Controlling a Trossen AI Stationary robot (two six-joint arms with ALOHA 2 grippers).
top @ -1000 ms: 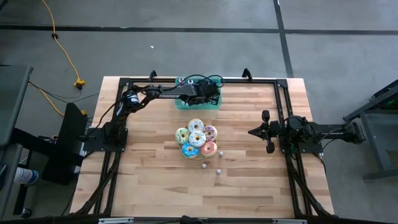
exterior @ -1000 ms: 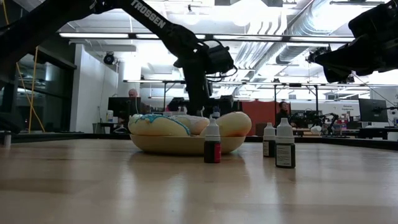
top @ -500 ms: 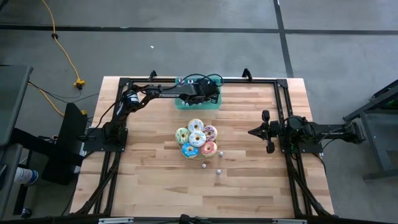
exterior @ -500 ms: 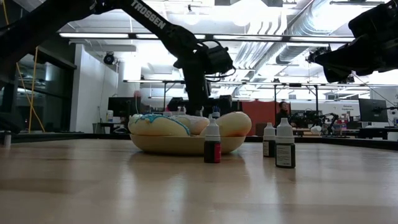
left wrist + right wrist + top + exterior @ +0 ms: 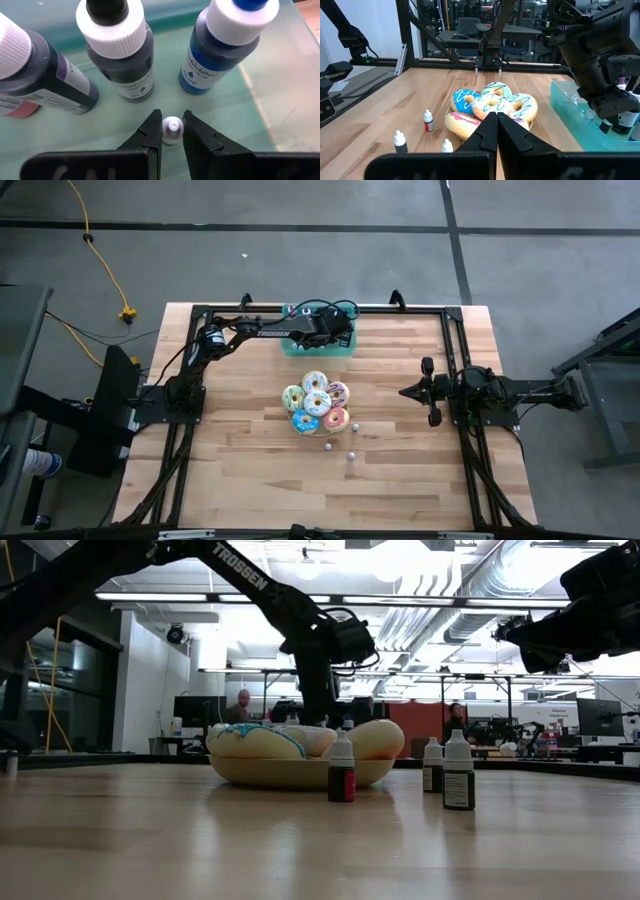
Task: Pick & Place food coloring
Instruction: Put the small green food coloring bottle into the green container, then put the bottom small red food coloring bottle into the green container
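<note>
My left gripper (image 5: 172,131) hangs over the translucent teal tray (image 5: 290,346) at the table's far edge, shut on a small food coloring bottle. Around it in the tray stand a black bottle (image 5: 122,55), a blue one (image 5: 220,47) and a dark purple one (image 5: 35,70), each on its base. Three more tiny bottles (image 5: 351,455) stand on the table near the donuts: (image 5: 326,446),, (image 5: 355,426). My right gripper (image 5: 496,120) waits shut above the table's right side (image 5: 405,392), touching nothing. My left gripper pinches the white cap (image 5: 172,129) of a small bottle between its two fingertips. The fingers come from above, pointing down, one on each side of the cap. The cap hides the bottle's body, so I cannot tell whether its base rests on the tray floor.
A bowl of colourful frosted donuts (image 5: 316,402) sits at the table's middle. Black frame rails (image 5: 452,360) run along the table's left, right and far sides. Bare wood lies toward the near edge. People sit at desks in the room beyond.
</note>
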